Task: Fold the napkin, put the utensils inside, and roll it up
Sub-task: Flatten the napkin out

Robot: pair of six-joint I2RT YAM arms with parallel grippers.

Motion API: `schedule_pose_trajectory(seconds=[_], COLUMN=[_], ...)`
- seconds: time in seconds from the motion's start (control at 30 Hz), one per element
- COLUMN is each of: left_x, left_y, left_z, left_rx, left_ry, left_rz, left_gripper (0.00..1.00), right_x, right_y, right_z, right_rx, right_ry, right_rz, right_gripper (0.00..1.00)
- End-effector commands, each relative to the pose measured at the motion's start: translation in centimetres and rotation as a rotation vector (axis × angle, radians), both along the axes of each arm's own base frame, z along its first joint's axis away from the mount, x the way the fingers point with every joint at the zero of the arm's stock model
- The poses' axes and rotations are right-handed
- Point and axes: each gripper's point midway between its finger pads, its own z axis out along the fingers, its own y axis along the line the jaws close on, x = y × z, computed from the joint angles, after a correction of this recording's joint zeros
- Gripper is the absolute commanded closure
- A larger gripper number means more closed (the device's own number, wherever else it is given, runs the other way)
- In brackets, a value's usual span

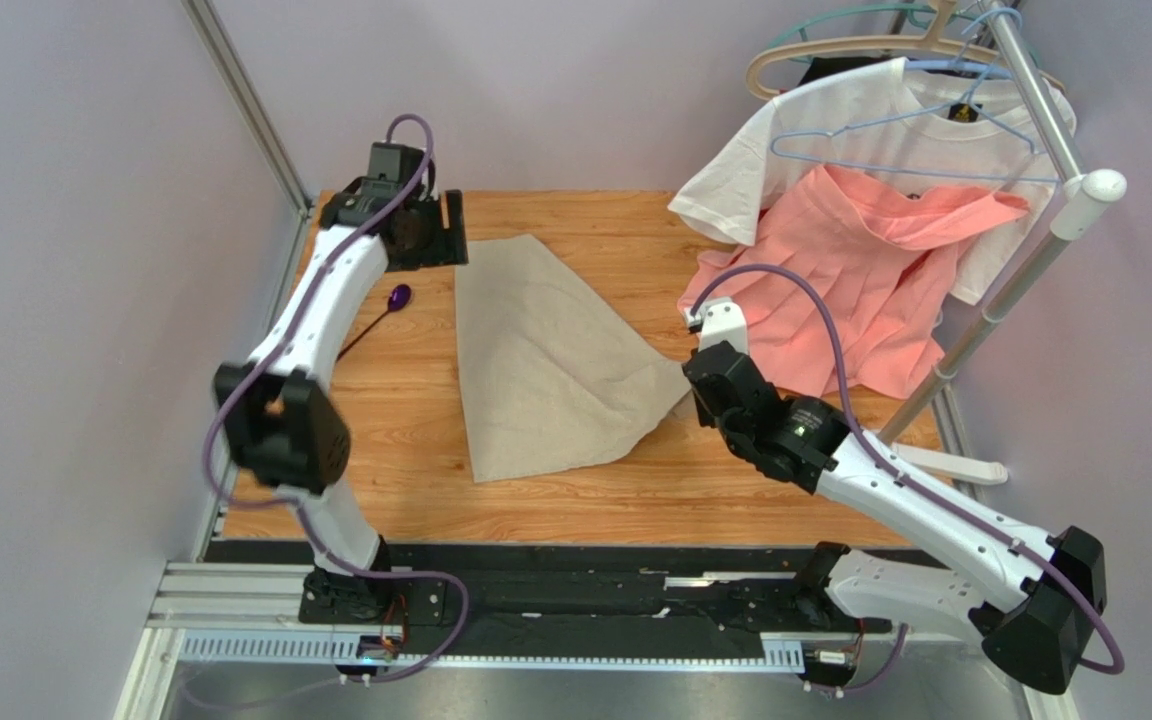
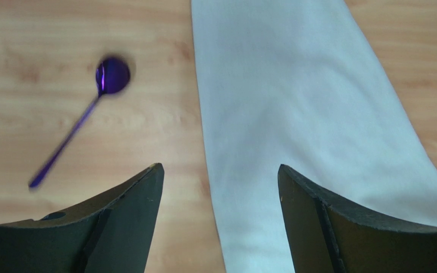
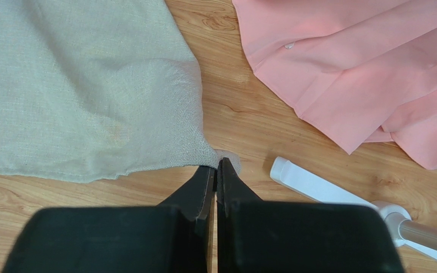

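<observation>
Start at your left. The spoon [image 2: 84,116] lies flat on the wooden surface [image 1: 387,480], its glossy purple head pointing toward the far side. It sits just left of the napkin and is not touching it.

Your left claw [image 2: 219,169] hangs above the surface at the far end with its jaws wide. In the wrist view, one finger [image 2: 141,199] is over bare wood and the other is over cloth, so the claw straddles the napkin's left edge.

The napkin [image 1: 545,360] is spread over the middle of the surface. It is narrow at the far end near the left claw and broader toward you, with its right corner drawn out to a point.

Your right claw [image 3: 216,166] is pinched tight on that right corner, and the cloth gathers into small wrinkles where it runs into the fingertips.

Further right, the salmon-pink garment [image 1: 853,285] droops onto the surface. It is near the held corner but clear of it. The white T-shirt [image 1: 838,128] hangs behind it on the rack [image 1: 1040,248], whose white foot [image 3: 312,185] lies just beside the right claw.
</observation>
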Motion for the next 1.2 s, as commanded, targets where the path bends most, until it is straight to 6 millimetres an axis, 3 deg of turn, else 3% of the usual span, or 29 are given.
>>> schedule_pose_trajectory(seconds=[0.0, 0.07, 0.1, 0.17, 0.33, 0.53, 0.67, 0.83, 1.17], left_x=[-10.4, -14.7, -17.1, -20.9, -25.8, -28.1, -29.5, -29.5, -30.4], left_y=[-0.9, -2.2, -2.2, -3.5, -4.0, -4.5, -5.5, -6.8, -5.7], left_z=[5.3, 4.3, 0.5, -2.4, -5.8, -7.4, -10.2, -11.9, -15.3], left_rx=[-0.078, -0.111, -0.098, -0.122, -0.074, -0.091, -0.067, -0.045, 0.071], left_ry=[-0.166, -0.166, -0.079, -0.002, 0.133, 0.168, 0.273, 0.318, 0.429], left_rz=[0.062, 0.053, 0.053, 0.030, 0.067, 0.128, 0.151, 0.151, 0.235], left_gripper=[0.20, 0.25, 0.27, 0.32, 0.36, 0.41, 0.48, 0.52, 0.55], right_x=[0.1, 0.1, 0.1, 0.0, -0.1, -0.4, -0.6, -0.9, -1.5], right_y=[1.1, 1.5, 1.7, 2.1, 2.6, 2.9, 3.0, 2.9, 2.2], right_z=[0.4, 0.2, 0.0, -0.1, -0.4, -0.2, -0.2, 0.1, 0.8], right_rx=[0.090, 0.104, 0.112, 0.125, 0.142, 0.182, 0.203, 0.221, 0.243], right_ry=[-0.005, -0.003, 0.003, 0.004, 0.008, -0.002, -0.008, -0.018, -0.050], right_rz=[-0.003, 0.004, 0.016, 0.033, 0.061, 0.074, 0.085, 0.096, 0.100], right_gripper=[1.00, 1.00, 1.00, 1.00, 1.00, 1.00, 1.00, 1.00, 1.00])
